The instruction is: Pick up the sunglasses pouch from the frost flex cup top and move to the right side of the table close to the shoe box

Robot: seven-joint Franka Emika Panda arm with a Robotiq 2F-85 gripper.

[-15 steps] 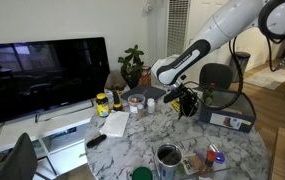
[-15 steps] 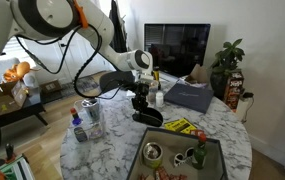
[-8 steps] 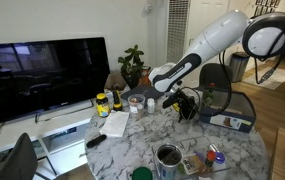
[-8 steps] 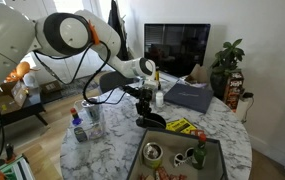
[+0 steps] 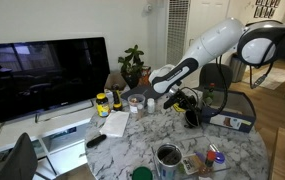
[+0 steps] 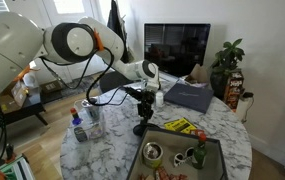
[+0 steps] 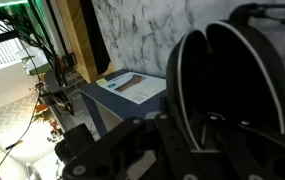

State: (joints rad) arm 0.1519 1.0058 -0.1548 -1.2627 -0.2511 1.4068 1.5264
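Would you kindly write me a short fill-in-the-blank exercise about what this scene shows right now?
1. The pincer is letting go of the sunglasses pouch, whose colour is ____.
2. The shoe box carries a ____ label on its long side.
3. The table top has a white, grey-veined ____ pattern.
Missing words: black; white; marble.

Gripper [image 6: 143,103] with limp black sunglasses pouch [image 6: 139,126] over the table [image 6: 112,150], near the shoe box [image 6: 189,96].

Arm [image 5: 214,42] reaching forward from high elbow, wrist bent down; tool [image 6: 142,107] pointing downward, fingers partly open.
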